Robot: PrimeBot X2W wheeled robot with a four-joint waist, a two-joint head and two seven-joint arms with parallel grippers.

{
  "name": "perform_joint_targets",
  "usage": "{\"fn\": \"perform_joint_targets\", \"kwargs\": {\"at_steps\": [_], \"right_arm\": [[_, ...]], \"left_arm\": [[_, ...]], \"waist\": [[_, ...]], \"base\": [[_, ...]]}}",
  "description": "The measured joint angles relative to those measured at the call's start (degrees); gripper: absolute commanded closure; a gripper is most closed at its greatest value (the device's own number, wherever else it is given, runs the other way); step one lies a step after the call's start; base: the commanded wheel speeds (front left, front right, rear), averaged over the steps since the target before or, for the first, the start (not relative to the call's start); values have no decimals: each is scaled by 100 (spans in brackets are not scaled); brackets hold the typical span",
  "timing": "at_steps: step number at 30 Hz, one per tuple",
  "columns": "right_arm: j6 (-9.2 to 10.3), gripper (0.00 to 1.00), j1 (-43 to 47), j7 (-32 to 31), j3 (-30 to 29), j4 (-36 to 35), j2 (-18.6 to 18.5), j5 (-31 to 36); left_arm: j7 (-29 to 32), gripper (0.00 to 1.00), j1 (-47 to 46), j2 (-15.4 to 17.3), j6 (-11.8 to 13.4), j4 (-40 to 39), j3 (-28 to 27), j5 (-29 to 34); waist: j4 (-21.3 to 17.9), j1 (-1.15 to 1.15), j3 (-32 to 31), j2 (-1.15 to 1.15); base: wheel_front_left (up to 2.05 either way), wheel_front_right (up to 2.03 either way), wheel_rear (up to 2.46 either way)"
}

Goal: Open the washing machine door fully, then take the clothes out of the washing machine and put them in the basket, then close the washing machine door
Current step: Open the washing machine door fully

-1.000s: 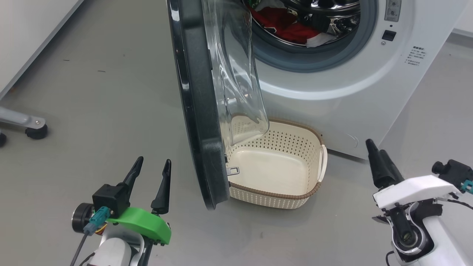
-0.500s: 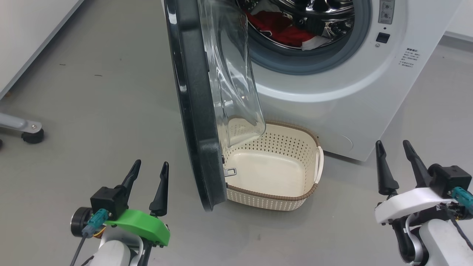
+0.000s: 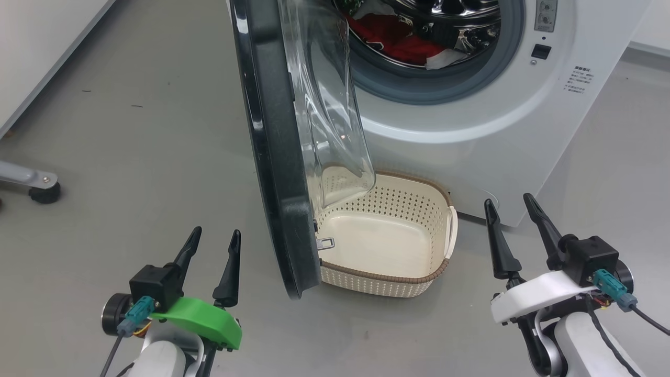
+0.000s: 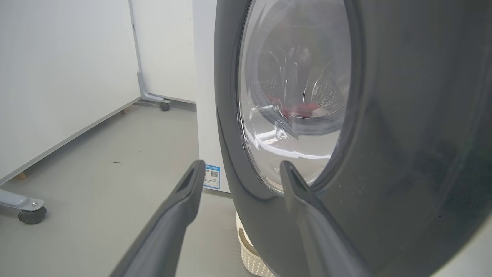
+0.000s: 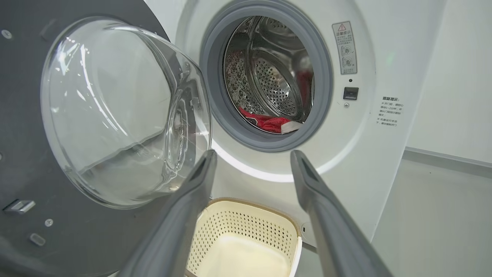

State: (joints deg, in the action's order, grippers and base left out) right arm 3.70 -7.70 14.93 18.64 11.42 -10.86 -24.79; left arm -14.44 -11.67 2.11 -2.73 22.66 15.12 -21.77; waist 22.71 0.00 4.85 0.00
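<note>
The washing machine door (image 3: 277,157) hangs part open, edge-on in the head view, its glass bowl over the basket's left end. Red clothes (image 3: 398,39) with a white scrap lie in the steel drum of the white washing machine (image 3: 471,115). The cream basket (image 3: 387,235) sits empty on the floor below the opening. My left gripper (image 3: 215,238) is open at the lower left, just outside the door (image 4: 384,134). My right gripper (image 3: 510,206) is open to the right of the basket (image 5: 246,246), pointing at the opening where the clothes (image 5: 269,122) show.
Grey floor all round. A white wall panel (image 3: 42,47) runs along the left, with a metal leg on a black caster (image 3: 42,191) near it. The machine's door latch socket (image 3: 540,51) and a warning label sit right of the opening.
My right arm has swung left toward the basket and turned, so both of its fingers now show spread apart. The camera shifted slightly. The left arm, door and basket have stayed put.
</note>
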Motion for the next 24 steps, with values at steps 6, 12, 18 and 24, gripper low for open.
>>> {"fn": "perform_joint_targets", "kwargs": {"at_steps": [6,12,18,24], "right_arm": [[55,0,24,0,-79,12,104,149],[102,0,141,0,-179,60,183,286],[107,0,155,0,-224,97,256,402],[108,0,207,0,-316,113,353,487]], "left_arm": [[0,0,0,0,46,-2,15,3],[0,0,0,0,71,-4,8,3],[0,0,0,0,93,-5,7,4],[0,0,0,0,99,-4,7,0]], "waist": [[11,0,3,0],[14,0,11,0],[4,0,28,0],[-12,0,35,0]], "base": [[0,0,0],[0,0,0],[0,0,0],[0,0,0]]}}
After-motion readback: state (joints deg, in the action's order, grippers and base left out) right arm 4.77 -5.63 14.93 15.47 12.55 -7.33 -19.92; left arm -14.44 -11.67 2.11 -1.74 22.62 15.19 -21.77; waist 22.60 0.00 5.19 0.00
